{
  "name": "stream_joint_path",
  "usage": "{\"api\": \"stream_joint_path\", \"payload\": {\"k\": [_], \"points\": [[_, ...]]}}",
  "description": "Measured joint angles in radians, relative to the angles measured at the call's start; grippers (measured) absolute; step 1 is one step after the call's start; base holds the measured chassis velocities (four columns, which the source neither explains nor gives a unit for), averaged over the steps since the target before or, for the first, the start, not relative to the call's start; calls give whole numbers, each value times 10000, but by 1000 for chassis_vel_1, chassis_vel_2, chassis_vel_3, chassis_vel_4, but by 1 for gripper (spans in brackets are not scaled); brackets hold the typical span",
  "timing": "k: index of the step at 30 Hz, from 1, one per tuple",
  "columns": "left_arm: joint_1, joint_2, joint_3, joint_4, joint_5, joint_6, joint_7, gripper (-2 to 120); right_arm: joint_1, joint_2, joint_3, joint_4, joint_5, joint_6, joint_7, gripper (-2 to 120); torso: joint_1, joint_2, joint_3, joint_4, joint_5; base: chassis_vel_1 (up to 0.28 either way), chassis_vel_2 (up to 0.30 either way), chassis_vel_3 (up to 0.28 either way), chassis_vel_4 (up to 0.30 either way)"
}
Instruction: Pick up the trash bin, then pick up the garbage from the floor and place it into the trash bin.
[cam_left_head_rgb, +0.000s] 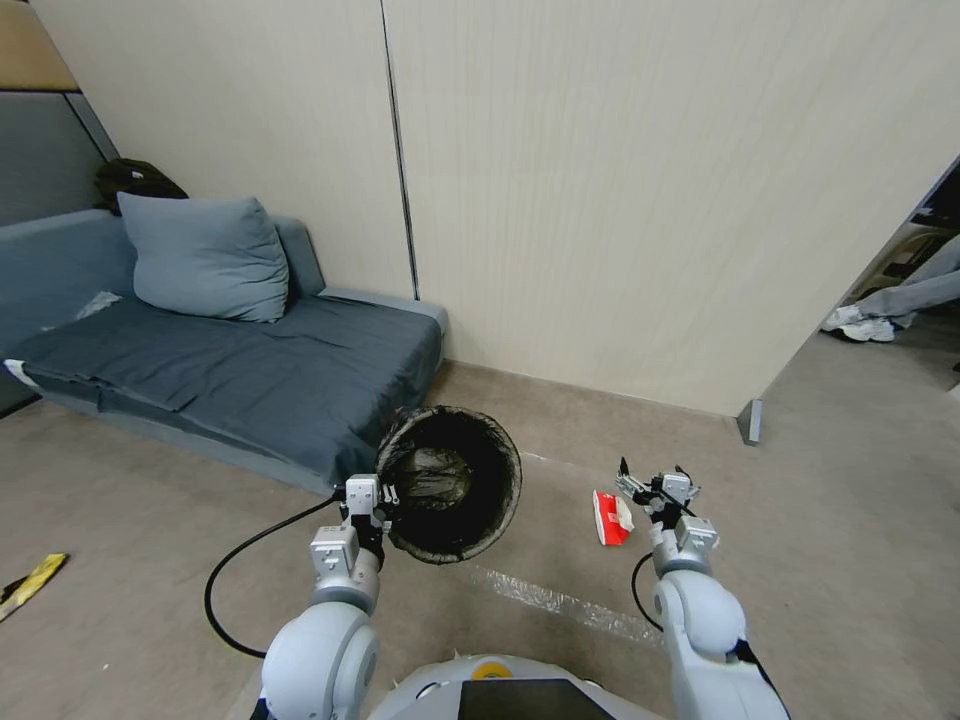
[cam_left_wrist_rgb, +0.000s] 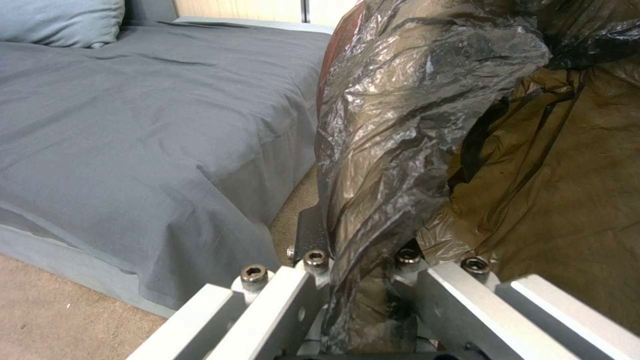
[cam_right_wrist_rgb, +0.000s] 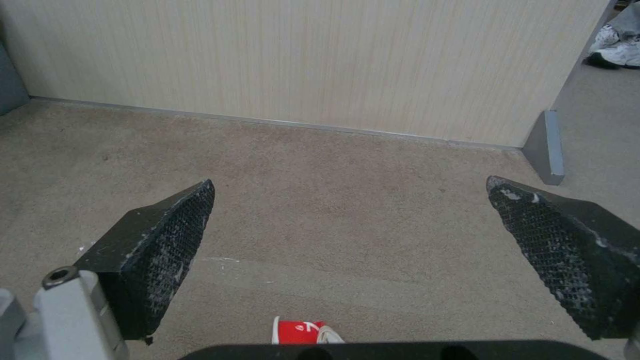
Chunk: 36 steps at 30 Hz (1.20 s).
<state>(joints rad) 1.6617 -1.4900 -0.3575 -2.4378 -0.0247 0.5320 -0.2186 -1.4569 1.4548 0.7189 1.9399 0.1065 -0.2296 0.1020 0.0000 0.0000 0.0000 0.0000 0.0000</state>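
The left end effector (cam_left_head_rgb: 385, 497) was clamped on the rim of the trash bin (cam_left_head_rgb: 450, 483), its jaws pinching the black bag liner (cam_left_wrist_rgb: 400, 125) folded over the edge, as the left wrist view showed with the plastic bunched between them. Held by that one point on the near side of the rim, the bin hung tilted just beyond the end effector with its mouth turned up toward the robot, probably so the opening stayed reachable for a drop from the other arm. Inside, only crumpled dark liner could be made out; whether any litter already lay at the bottom could not be told. The sofa (cam_left_head_rgb: 250, 370) stood close beside the bin on the far side from the right arm. The right end effector (cam_left_head_rgb: 655, 488) was spread wide and empty, its two textured pads (cam_right_wrist_rgb: 167, 250) well apart and hovering over the floor (cam_right_wrist_rgb: 347, 200). A red-and-white wrapper (cam_left_head_rgb: 611, 517) lay on the floor just beside that end effector, on the side toward the bin, and peeked in under it in the right wrist view, which suggested the arm was being lined up to pick it up. Another scrap, a yellow packet (cam_left_head_rgb: 32, 583), lay on the floor far off to the left arm's outer side.
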Motion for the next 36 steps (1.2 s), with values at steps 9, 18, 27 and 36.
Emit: {"api": "stream_joint_path", "payload": {"k": [9, 18, 27, 36], "points": [[33, -14, 39, -15, 52, -24, -13, 1, 526, -164, -120, -1800, 152, -12, -73, 100, 0, 0, 0, 1, 3, 0, 0, 0, 0], [42, -52, 28, -60, 105, -45, -21, 1, 676, -203, -176, -2327, 185, 39, -127, 100, 0, 0, 0, -1, -3, 0, 0, 0, 0], [21, -89, 58, -38, 155, -68, -21, 1, 664, -65, -559, -3179, -462, 555, -624, 100, 0, 0, -1, -3, 6, 0, 0, 0, 0], [31, -79, 61, -29, 175, -76, -20, 1, 858, -27, -630, -4045, -744, 904, -697, 100, 0, -1, -1, 0, 2, 0, 0, 0, 0]]}}
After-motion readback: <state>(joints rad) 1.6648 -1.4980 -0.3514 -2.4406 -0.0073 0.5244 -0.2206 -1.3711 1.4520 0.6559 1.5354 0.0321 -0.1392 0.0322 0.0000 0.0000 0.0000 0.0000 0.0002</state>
